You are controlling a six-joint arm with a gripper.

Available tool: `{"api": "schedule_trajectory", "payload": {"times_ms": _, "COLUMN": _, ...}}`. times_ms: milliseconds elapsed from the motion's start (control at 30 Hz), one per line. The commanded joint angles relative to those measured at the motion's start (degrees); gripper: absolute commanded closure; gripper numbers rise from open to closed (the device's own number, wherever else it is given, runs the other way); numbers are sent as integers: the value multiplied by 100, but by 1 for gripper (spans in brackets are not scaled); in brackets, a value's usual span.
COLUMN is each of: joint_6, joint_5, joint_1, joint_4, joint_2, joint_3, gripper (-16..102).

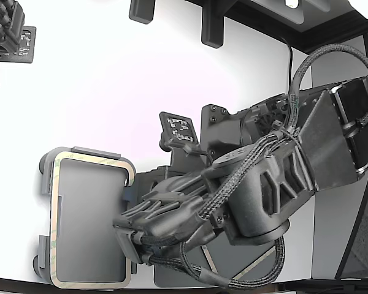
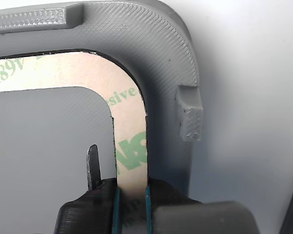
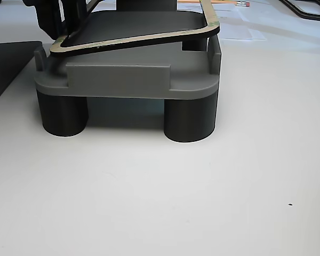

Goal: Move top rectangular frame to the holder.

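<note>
The fingers (image 2: 132, 195) clamp the frame (image 2: 129, 122) tilted over the holder (image 2: 166, 63); lowering it level inside the tabs should seat it.

My black tool (image 2: 132, 204) has blue-edged pads. The frame (image 2: 129, 146) is tan with green lettering, dark at its edge. The holder (image 2: 166, 58) is ribbed grey on dark cylindrical feet (image 3: 61, 114); the tabletop (image 3: 202, 202) is white.

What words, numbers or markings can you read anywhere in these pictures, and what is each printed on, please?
"N89V": green print, cut off at the picture edge, on the top rectangular frame in the wrist view.
"sive": green, partial word, on the same frame's corner.
Marker tags in the exterior view: black-and-white patterns, no readable text.
</note>
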Motion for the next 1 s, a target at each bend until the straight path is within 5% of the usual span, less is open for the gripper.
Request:
{"api": "schedule_trajectory", "payload": {"times_ms": 0, "joint_6": 9, "joint_5": -9, "joint_1": -88, "joint_4": 53, "joint_2": 132, "joint_3": -88, "gripper": 97}}
{"api": "schedule_trajectory", "payload": {"times_ms": 967, "joint_6": 0, "joint_5": -97, "joint_1": -141, "joint_4": 35, "joint_2": 35, "joint_3": -26, "gripper": 93}}
